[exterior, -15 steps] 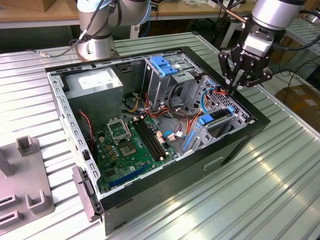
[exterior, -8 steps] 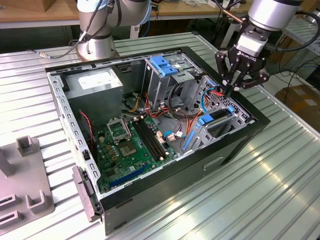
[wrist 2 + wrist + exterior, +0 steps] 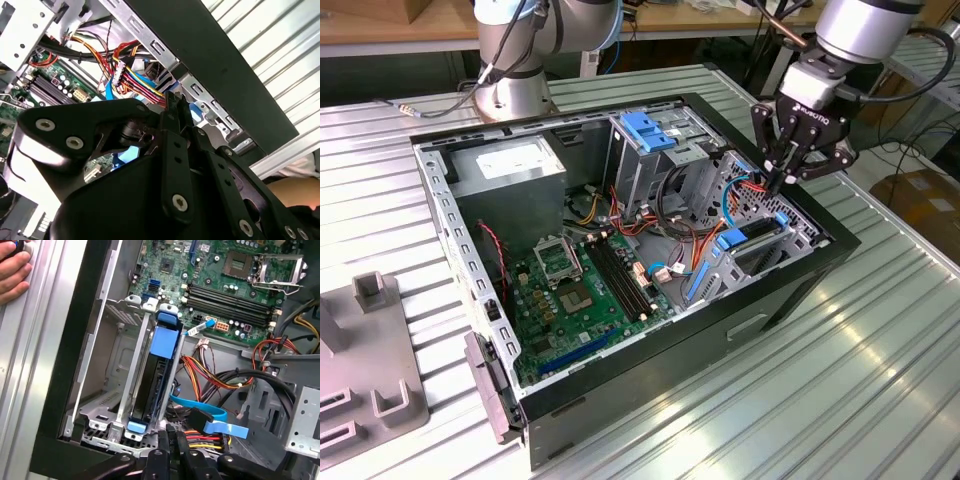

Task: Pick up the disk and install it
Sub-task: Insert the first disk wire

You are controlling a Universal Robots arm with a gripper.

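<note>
One disk (image 3: 156,385) edge-on in cage (image 3: 131,380), mostly hidden, just beyond fingertips (image 3: 163,440); one gripper (image 3: 168,432) pinched closed, holding a cable

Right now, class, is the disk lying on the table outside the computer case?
No, the disk stands edgewise in the drive cage inside the case.

Bright even overhead light in the exterior view, white glare streaks on the ribbed silver metal table (image 3: 850,390) toward its near edge. The open black computer case (image 3: 670,372) has soft shadow along its inner walls. In the second wrist view the table blows out white, and the black robot gripper (image 3: 174,100) up close looks dark and soft
</note>
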